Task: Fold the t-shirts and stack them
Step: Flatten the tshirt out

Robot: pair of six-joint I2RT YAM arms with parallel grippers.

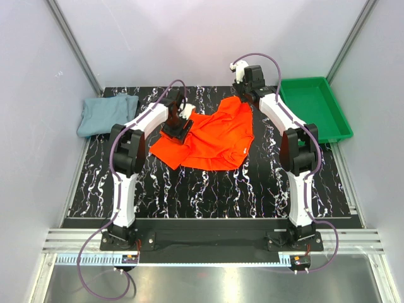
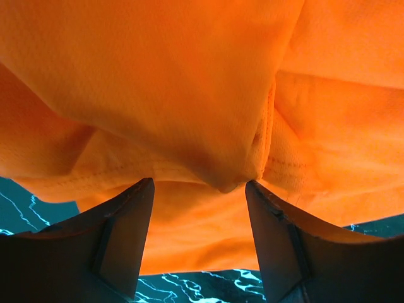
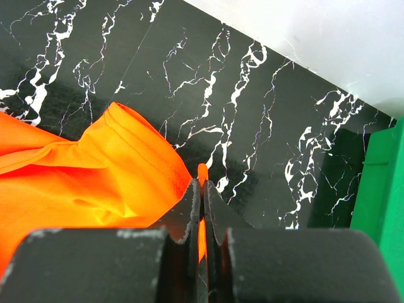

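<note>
A robot lab — plain white walls all around, shiny metal posts, a left arm and right arm bolted to a rail by a black table.

Left wrist: orange shirt cut off top, sides; right wrist: green tray cut off right.

the top view is bright and even, lit softly from above off white walls. faint shadows lie under the arms on the table, and the metal strip at its near edge shines pale. in the left wrist view the orange shirt glows, slightly soft, above the dark, shaded left fingers. in the right wrist view the wall blows out white and the close right fingers blur.
</note>
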